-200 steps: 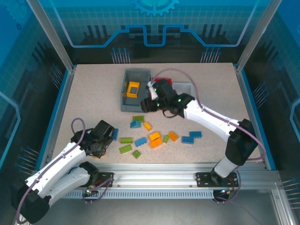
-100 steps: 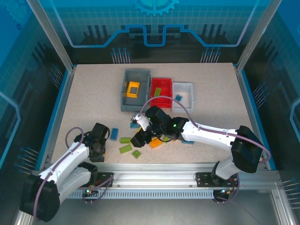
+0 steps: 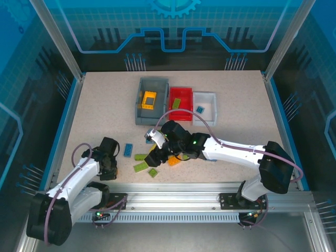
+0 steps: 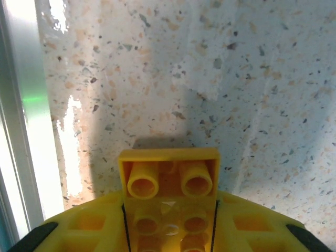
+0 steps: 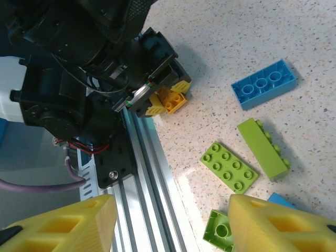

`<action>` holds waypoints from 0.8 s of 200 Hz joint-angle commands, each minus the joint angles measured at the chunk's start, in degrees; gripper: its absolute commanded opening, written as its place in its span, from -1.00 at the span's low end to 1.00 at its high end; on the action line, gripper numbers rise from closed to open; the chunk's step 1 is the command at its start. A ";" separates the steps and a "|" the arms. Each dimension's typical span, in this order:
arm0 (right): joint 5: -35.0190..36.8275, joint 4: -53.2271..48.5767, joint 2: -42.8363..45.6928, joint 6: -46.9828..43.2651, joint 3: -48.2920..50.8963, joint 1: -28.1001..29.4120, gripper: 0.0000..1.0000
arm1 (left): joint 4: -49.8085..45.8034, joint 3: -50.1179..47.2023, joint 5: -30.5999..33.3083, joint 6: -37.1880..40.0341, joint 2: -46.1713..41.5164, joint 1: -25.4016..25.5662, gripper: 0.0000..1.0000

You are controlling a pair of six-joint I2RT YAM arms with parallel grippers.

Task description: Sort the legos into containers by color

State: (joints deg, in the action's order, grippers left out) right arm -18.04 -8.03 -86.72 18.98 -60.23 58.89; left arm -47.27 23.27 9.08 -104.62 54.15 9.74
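left claw [image 4: 169,224] clamped on an orange brick [image 4: 169,181], its underside tubes facing the wrist cam and the brick poking out past the fingers [image 4: 89,223]; it sits low over bare table [image 4: 247,79] right beside the near rail [image 4: 21,136], can't tell if the brick touches the surface. right claw [image 5: 170,223] spread wide, gripping nothing, fingers [image 5: 63,226] hanging above the loose pile mid-table: small green brick [image 5: 220,232] right between the fingertips at the frame edge, green 2x4 [image 5: 228,167] just ahead of it, long green brick [image 5: 262,148] on its side just beside the 2x4, blue brick [image 5: 263,84] further out, apart from both. top cam puts that blue one between the two claws, closer to the left. more orange and blue bricks under and behind the right wrist, mostly hidden. bins in a row on the far side of the pile, side by side: gray bin [image 3: 140,110] holds a yellow piece [image 3: 149,100], red bin [image 3: 181,91] a green piece [image 3: 177,102], white bin [image 3: 210,96] a blue piece [image 3: 200,109]
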 commanded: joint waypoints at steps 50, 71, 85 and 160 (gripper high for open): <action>18.07 2.30 13.13 5.58 4.14 -2.57 0.11 | 9.77 13.70 4.49 27.48 0.28 1.38 -0.55; 22.32 4.51 16.65 9.48 6.46 -5.89 0.13 | 10.74 22.54 4.41 38.07 4.80 5.31 -0.57; 23.77 6.49 17.69 11.54 7.31 -7.77 0.13 | 11.63 28.82 4.47 44.50 9.33 8.72 -0.56; 27.16 5.43 13.31 15.56 1.06 -12.38 0.11 | 2.72 69.67 4.97 70.02 44.29 14.64 -0.52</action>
State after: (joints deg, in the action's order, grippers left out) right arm 7.66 -3.38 -72.34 33.06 -55.83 47.75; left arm -38.92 84.01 12.64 -46.09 90.80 24.36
